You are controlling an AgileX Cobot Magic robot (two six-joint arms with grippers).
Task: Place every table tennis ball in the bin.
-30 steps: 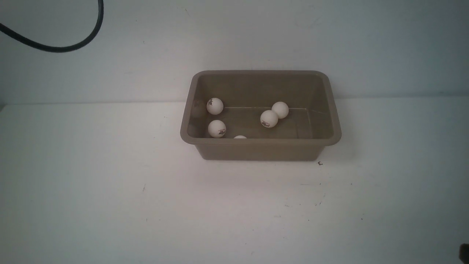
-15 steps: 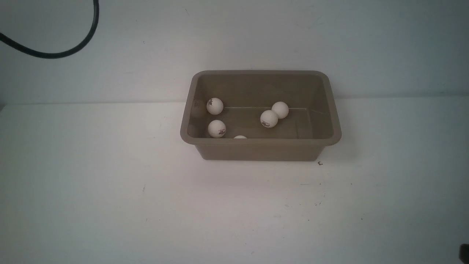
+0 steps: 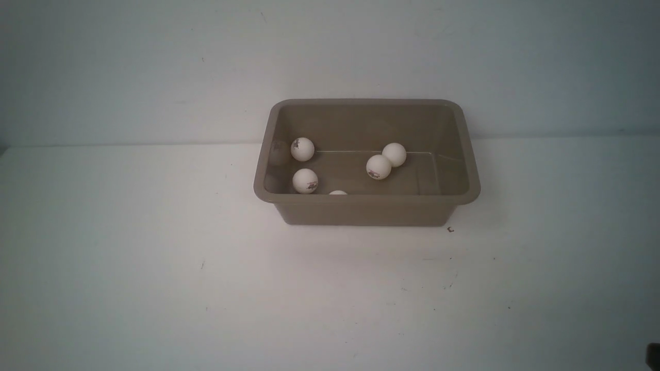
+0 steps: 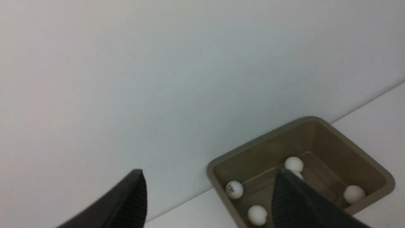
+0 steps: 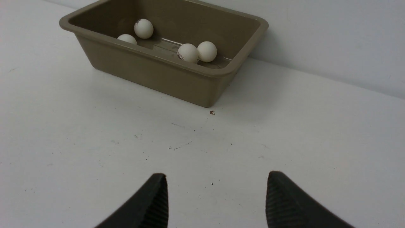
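The taupe-brown bin (image 3: 366, 200) stands at the back of the white table, against the wall. Several white table tennis balls lie inside it: two near its left wall (image 3: 302, 149) (image 3: 305, 181), a touching pair in the middle (image 3: 379, 167) (image 3: 394, 154), and one mostly hidden behind the front rim (image 3: 337, 192). My left gripper (image 4: 209, 172) hangs open and empty, high up and to the left of the bin (image 4: 364, 161). My right gripper (image 5: 217, 174) is open over bare table, well short of the bin (image 5: 177, 65), with nothing between its fingers.
A small brown speck (image 3: 450, 230) lies on the table by the bin's front right corner. The wall rises right behind the bin. A dark bit of the robot (image 3: 654, 355) shows at the front view's lower right corner.
The black cable at the top left of the front view has swung out of the frame. The balls and the bin have not moved.
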